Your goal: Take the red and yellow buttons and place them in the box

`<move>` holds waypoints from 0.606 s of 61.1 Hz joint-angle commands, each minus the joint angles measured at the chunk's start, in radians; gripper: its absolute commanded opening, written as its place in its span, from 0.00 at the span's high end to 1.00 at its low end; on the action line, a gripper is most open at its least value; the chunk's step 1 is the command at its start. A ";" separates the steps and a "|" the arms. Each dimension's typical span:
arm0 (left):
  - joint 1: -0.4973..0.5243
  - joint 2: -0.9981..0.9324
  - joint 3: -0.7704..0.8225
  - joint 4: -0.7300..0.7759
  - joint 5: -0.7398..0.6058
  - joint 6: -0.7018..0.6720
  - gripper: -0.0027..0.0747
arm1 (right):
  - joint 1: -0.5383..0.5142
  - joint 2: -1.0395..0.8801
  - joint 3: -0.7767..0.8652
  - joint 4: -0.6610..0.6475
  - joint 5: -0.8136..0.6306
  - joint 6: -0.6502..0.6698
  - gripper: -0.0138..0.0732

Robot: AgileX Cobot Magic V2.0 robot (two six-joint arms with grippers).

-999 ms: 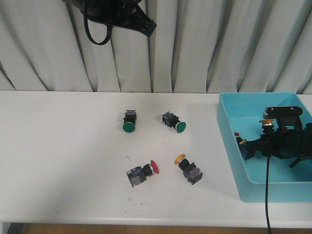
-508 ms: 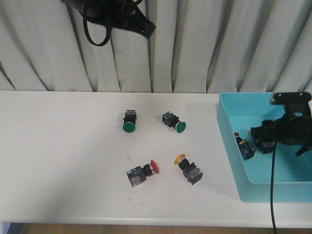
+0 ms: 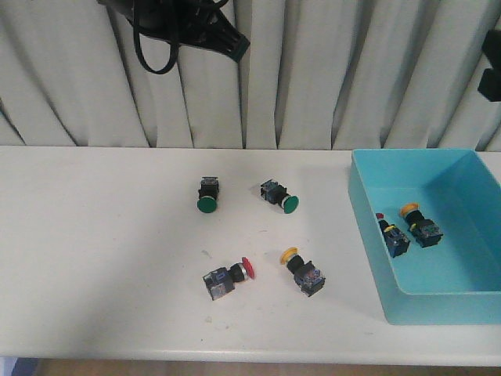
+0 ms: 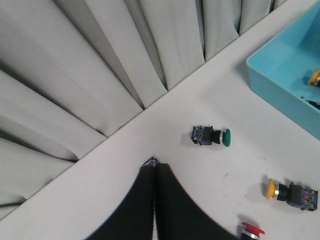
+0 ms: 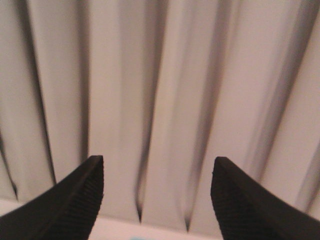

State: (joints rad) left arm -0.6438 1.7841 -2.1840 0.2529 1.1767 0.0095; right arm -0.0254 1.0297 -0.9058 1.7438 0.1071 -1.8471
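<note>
A red button (image 3: 229, 279) and a yellow button (image 3: 303, 271) lie on the white table (image 3: 94, 235), also in the left wrist view, yellow (image 4: 290, 191) and red cap (image 4: 251, 231). The turquoise box (image 3: 368, 235) at the right holds a red button (image 3: 391, 235) and a yellow button (image 3: 419, 223). My left gripper (image 4: 154, 163) is shut and empty, high over the table's back; its arm (image 3: 188, 23) shows at the top. My right gripper (image 5: 157, 195) is open and empty, facing the curtain; its arm (image 3: 491, 63) is high above the box.
Two green buttons (image 3: 207, 195) (image 3: 280, 197) lie at the table's middle back; one shows in the left wrist view (image 4: 212, 136), the other peeks from behind the left fingertips. A pleated curtain (image 3: 329, 78) hangs behind. The box's corner shows in the left wrist view (image 4: 280, 75).
My right gripper has let go of a yellow button in the box and risen up out of it to the top right. The left arm has stayed still.
</note>
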 commanded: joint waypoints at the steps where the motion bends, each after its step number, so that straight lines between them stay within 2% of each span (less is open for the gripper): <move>1: -0.001 -0.043 -0.030 0.011 -0.060 -0.009 0.97 | 0.036 -0.096 -0.023 0.021 -0.026 -0.010 0.35; 7: -0.001 -0.043 -0.030 0.011 -0.058 -0.009 0.97 | 0.079 -0.166 -0.023 0.013 -0.074 -0.011 0.46; 17: -0.001 -0.043 -0.030 0.011 -0.060 -0.009 0.97 | 0.094 -0.223 -0.023 0.015 -0.087 -0.013 0.86; 37: -0.001 -0.043 -0.030 0.011 -0.068 -0.009 0.97 | 0.094 -0.228 -0.021 0.043 -0.088 -0.004 0.85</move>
State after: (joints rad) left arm -0.6438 1.7841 -2.1840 0.2529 1.1767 0.0095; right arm 0.0666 0.8084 -0.9047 1.7428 0.0076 -1.8480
